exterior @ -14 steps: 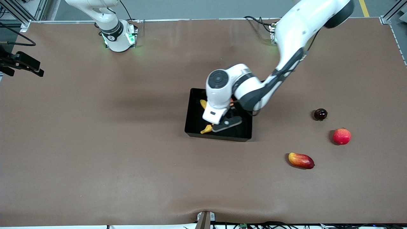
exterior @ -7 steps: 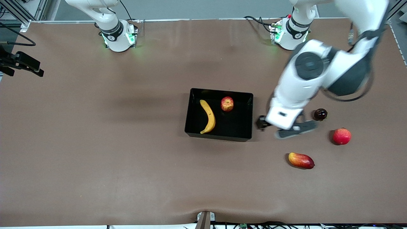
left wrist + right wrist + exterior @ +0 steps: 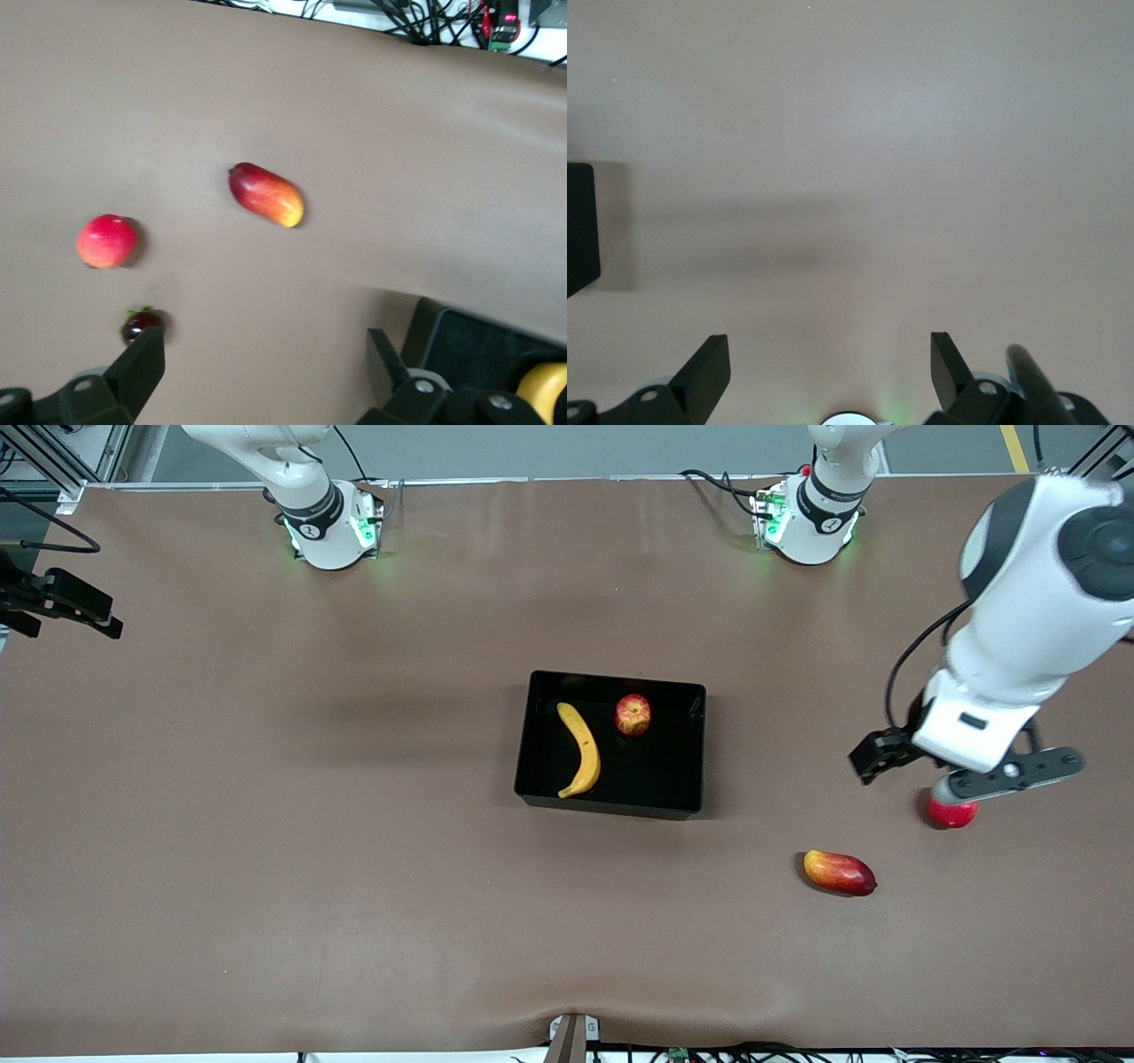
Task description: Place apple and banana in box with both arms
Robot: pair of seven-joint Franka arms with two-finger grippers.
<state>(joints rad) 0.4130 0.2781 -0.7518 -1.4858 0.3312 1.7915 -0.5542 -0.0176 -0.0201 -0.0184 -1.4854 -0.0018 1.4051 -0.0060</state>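
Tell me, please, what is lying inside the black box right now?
Inside the box lie the banana and the apple, apart from each other. Its floor shows uncovered; the left claw is away over the loose fruits, so nothing is hidden.

No readable text, labels, brands or numbers showed in any view; marks on the arm bases were too small to read
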